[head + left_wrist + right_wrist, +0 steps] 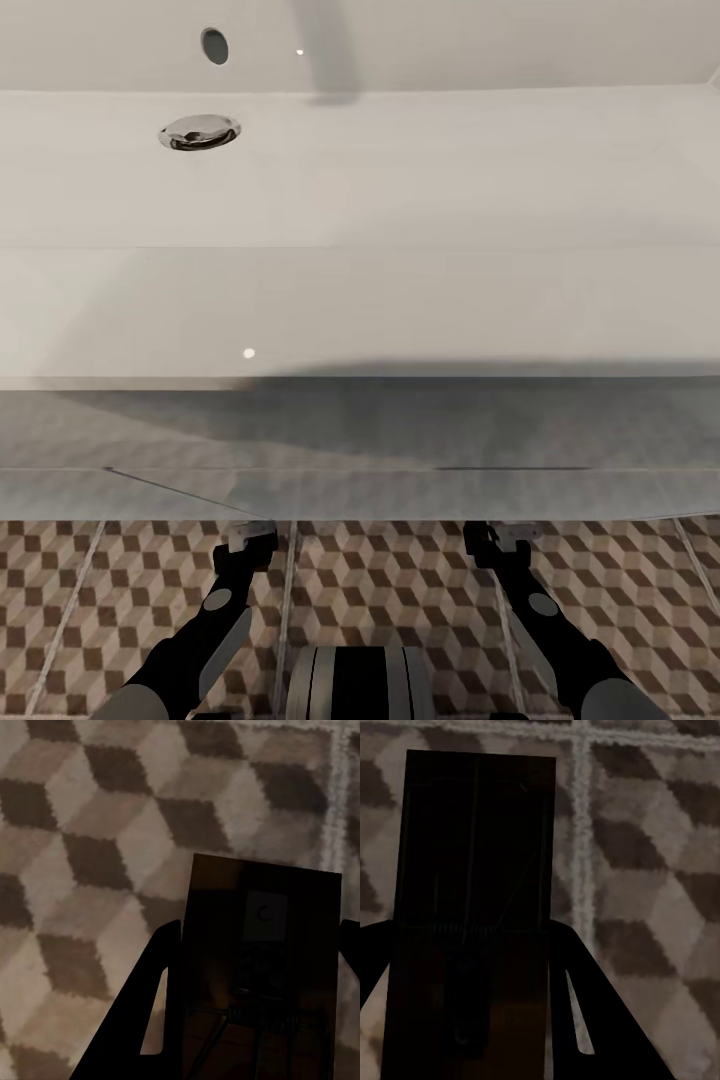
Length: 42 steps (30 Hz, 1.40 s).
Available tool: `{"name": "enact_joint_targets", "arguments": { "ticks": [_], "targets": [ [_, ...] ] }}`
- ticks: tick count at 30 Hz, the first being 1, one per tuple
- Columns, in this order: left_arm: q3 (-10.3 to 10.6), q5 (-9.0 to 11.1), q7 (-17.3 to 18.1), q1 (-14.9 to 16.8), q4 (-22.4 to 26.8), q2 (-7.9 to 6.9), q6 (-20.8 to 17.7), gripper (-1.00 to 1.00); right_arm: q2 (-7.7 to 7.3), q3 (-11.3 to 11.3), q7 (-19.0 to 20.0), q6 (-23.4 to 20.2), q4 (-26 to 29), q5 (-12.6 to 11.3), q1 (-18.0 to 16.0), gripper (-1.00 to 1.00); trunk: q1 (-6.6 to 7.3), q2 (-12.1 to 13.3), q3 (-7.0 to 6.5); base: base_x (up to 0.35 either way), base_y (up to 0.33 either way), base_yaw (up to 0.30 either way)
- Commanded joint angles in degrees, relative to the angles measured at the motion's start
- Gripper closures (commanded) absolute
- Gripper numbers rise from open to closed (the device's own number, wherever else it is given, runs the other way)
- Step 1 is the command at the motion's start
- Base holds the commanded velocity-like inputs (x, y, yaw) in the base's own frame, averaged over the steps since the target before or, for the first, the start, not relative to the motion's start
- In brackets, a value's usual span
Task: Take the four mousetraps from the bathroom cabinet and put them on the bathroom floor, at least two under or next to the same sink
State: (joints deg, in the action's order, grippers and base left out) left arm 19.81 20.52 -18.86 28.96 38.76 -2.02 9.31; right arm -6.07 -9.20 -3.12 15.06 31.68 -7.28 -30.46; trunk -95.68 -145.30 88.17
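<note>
The white bathroom sink (400, 310) spans the head view, and its flat front panel (360, 440) hangs over the cube-patterned bathroom floor (400, 590). Both arms reach down in front of it. My left gripper (250, 540) is shut on a dark brown mousetrap (262, 967), which sits between the black fingers (154, 982) above the tiles (97, 847). My right gripper (497, 540) is shut on a second mousetrap (476, 855), held over a tile beside a pale grout line (579, 840). Both traps are in deep shadow. The cabinet is out of view.
The sink's chrome drain (200, 131) and overflow hole (214, 45) lie left of centre in the head view. My own grey and black base (355, 680) sits at the bottom between the arms. Patterned tiles stretch to either side below the vanity.
</note>
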Motion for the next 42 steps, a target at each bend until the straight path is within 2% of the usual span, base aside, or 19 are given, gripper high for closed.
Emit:
{"name": "enact_joint_targets", "arguments": {
  "ticks": [1, 8, 12, 42],
  "targets": [
    [0.50, 0.48, -0.65, 0.05, 0.00, -0.09, 0.27, 1.00, -0.08, -0.47, -0.14, 0.24, -0.03, -0.80, -0.03, 1.00, 0.01, -0.01, 0.03, 0.000, 0.000, 0.000],
    [0.50, 0.48, -0.65, 0.05, 0.00, -0.09, 0.27, 1.00, -0.08, -0.47, -0.14, 0.24, -0.03, -0.88, -0.03, 1.00, 0.01, -0.01, 0.03, 0.000, 0.000, 0.000],
    [0.50, 0.48, -0.65, 0.05, 0.00, -0.05, 0.27, 1.00, -0.08, -0.47, -0.14, 0.24, -0.04, -0.89, -0.03, 1.00, -0.09, -0.07, 0.92, 0.000, 0.000, 0.000],
    [0.50, 0.48, -0.65, 0.05, 0.00, -0.09, 0.27, 1.00, -0.08, -0.39, -0.14, 0.24, -0.12, -0.81, -0.03, 1.00, -0.12, -0.08, 1.14, 0.000, 0.000, 0.000]
  ]
}}
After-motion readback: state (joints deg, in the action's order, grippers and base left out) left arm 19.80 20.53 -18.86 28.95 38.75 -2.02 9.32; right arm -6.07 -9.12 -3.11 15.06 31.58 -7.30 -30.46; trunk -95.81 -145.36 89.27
